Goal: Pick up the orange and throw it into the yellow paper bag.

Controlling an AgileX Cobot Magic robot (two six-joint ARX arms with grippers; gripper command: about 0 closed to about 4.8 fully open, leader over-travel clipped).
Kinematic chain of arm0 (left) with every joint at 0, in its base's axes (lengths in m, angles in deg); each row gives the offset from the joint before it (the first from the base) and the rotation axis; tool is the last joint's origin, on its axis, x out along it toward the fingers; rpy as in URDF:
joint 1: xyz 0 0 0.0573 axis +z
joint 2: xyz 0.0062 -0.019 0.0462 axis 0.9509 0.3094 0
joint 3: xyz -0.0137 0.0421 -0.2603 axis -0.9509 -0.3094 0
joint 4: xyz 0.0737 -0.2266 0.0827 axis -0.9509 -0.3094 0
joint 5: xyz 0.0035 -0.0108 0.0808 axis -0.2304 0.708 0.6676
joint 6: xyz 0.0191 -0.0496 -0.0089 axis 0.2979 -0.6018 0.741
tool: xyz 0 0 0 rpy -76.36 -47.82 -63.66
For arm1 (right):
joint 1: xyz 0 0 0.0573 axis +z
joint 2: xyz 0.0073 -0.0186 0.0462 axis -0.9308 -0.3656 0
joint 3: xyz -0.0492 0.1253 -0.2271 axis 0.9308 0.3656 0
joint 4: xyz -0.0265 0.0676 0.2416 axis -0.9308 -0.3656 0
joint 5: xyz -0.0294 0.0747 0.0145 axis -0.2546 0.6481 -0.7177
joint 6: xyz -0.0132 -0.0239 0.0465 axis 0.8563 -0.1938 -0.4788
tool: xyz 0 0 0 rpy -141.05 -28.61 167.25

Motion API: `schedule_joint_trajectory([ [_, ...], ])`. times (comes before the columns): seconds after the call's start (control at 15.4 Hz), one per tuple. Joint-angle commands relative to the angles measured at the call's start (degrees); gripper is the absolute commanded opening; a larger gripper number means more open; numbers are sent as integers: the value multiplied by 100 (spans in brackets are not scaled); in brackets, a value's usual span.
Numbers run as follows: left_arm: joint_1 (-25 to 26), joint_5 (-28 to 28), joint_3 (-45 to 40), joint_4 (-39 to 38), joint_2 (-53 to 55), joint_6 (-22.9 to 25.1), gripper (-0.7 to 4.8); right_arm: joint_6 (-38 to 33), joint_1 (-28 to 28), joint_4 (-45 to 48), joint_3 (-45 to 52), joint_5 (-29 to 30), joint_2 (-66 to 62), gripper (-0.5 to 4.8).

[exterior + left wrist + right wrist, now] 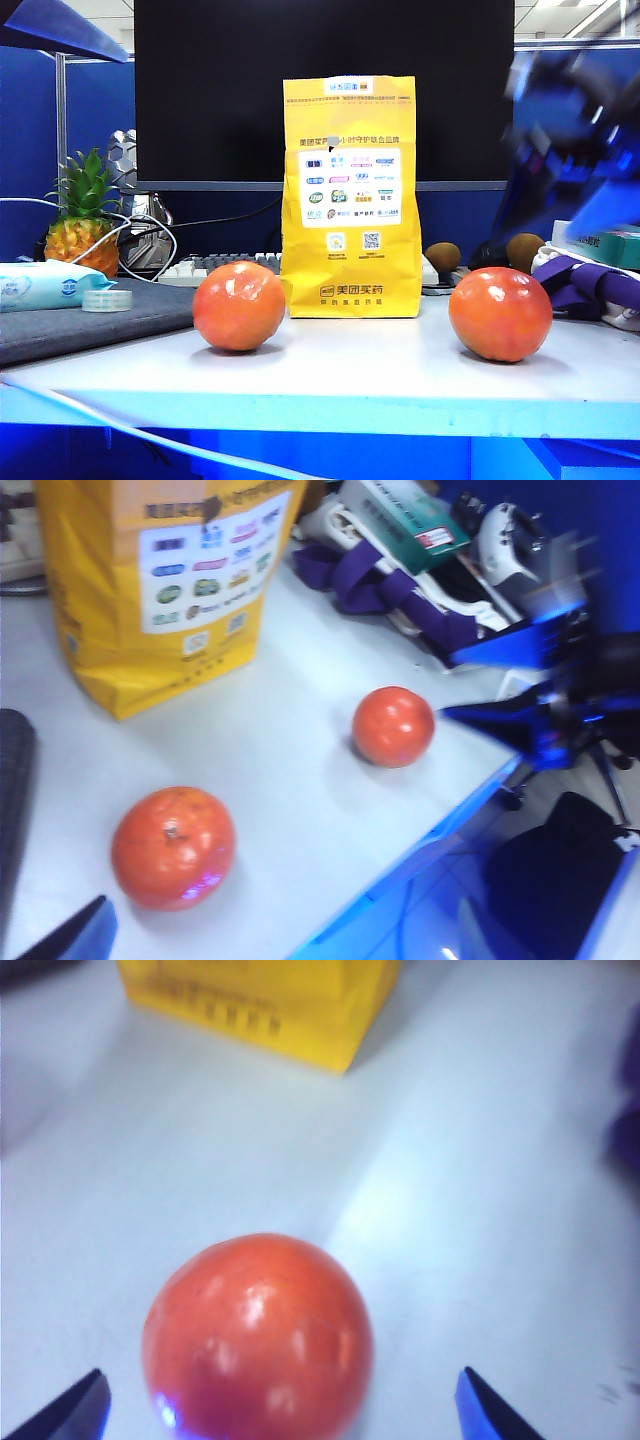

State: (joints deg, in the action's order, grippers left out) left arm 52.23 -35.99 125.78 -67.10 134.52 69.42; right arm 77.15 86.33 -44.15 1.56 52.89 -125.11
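The orange (500, 313), the deeper red of two round fruits, lies on the white table (350, 365) right of the yellow paper bag (350, 200). The bag stands upright at the middle back. My right gripper (283, 1415) is open, and its blue fingertips (80, 1410) flank the orange (258, 1340) without touching it. In the exterior view the right arm (575, 130) is a blue blur above the orange. My left gripper (285, 950) is open over the table's front edge. Both fingertips show, well above the paler fruit (173, 847). The orange (393, 726) lies farther off.
The paler fruit (238, 305) sits left of the bag. At the far left are a pineapple (82, 225), a wipes pack (40, 285) and a tape roll (107, 300) on a grey mat. Two kiwis (443, 257), purple straps (590, 285) and a box (605, 240) crowd the right.
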Motion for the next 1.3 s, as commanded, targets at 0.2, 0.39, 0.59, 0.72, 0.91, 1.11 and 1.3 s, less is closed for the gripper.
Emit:
schedule_joint_trajectory([
  [0.2, -485, -26, 31, 96, 83, -168, 479, -9, -4, 319, -601, 546, -1095, 479],
  [0.39, -1005, 192, 31, 92, 361, -236, 479, -46, -2, 295, -763, 586, -1537, 479],
  [0.59, -1176, 212, 31, 109, 529, -234, 479, -181, 0, 15, -763, 767, -1537, 479],
  [0.72, -1176, 216, 31, 175, 566, -236, 479, -247, 26, -74, -758, 780, -1537, 479],
  [0.91, -1176, 212, 31, 391, 599, -254, 479, -302, 26, -162, -758, 835, -1537, 479],
  [1.11, -1176, 216, 31, 437, 601, -271, 479, -302, 26, -483, -756, 916, -1537, 479],
  [1.3, -1176, 216, 31, 437, 612, -271, 479, -302, 26, -579, -756, 885, -1537, 479],
])
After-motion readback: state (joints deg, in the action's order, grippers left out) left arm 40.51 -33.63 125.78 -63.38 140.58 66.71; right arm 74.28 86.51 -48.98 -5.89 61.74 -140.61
